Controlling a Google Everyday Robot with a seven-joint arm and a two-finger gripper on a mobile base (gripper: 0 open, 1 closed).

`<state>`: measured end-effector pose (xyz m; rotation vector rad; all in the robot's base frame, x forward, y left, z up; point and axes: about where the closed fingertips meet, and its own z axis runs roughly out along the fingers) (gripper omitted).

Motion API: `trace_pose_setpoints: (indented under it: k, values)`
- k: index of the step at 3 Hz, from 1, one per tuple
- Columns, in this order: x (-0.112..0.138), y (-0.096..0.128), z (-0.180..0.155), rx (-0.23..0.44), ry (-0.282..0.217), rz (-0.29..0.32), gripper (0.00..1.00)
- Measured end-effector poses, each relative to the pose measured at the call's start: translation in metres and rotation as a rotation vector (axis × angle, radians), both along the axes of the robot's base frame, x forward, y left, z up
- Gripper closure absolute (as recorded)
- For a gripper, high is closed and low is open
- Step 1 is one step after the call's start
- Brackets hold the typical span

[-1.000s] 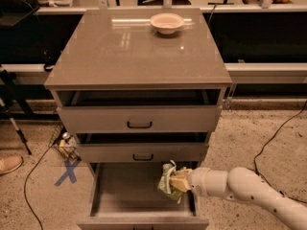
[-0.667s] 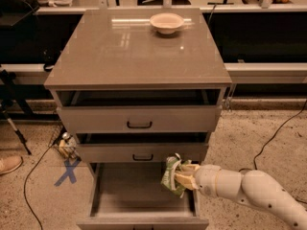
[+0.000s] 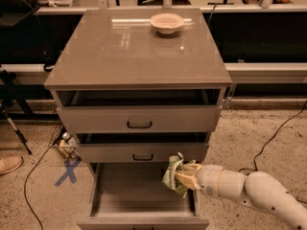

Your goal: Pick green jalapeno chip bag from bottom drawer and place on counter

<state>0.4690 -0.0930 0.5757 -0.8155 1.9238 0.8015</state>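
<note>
At the far left a tan shoe [image 3: 9,163] rests on the speckled floor, and a little to the right a blue tape cross [image 3: 67,171] is stuck down beside the grey three-drawer cabinet. The cabinet's wide, glossy grey-taupe counter [image 3: 120,51] carries only a pale shallow bowl [image 3: 167,22] near its back edge, so the front and middle of that top are free for a set-down. Below it, the two shallower grey drawers with black handles stand partly open, and the deep grey bottom drawer [image 3: 134,195] is pulled well out, its flat floor showing nothing on it. Over the right side of that drawer, just under the middle drawer's front, hangs the small crinkly green foil jalapeno chip bag [image 3: 171,175], clear of the drawer floor. The two-finger gripper [image 3: 183,177] is at the bag's right side, and its jaws look clamped on the foil, though the crumpled folds hide most of the contact. The white jointed arm [image 3: 249,193] runs off to the lower right. By this showing the pick appears done. What is left is to bring the bag out and up past the two open drawer fronts, carry it over the counter, and release it there away from the bowl.
</note>
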Motion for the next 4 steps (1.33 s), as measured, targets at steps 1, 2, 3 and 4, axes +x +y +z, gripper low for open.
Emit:
trace_pose_setpoints:
  k: [1, 2, 3, 4]
  values:
    - [0.006, 0.001, 0.019, 0.046, -0.023, 0.027, 1.00]
    - [0.018, -0.010, 0.098, 0.120, -0.140, 0.094, 1.00]
    - [0.014, -0.026, 0.192, 0.148, -0.300, 0.156, 1.00]
    - [0.000, -0.042, 0.281, 0.169, -0.491, 0.188, 1.00]
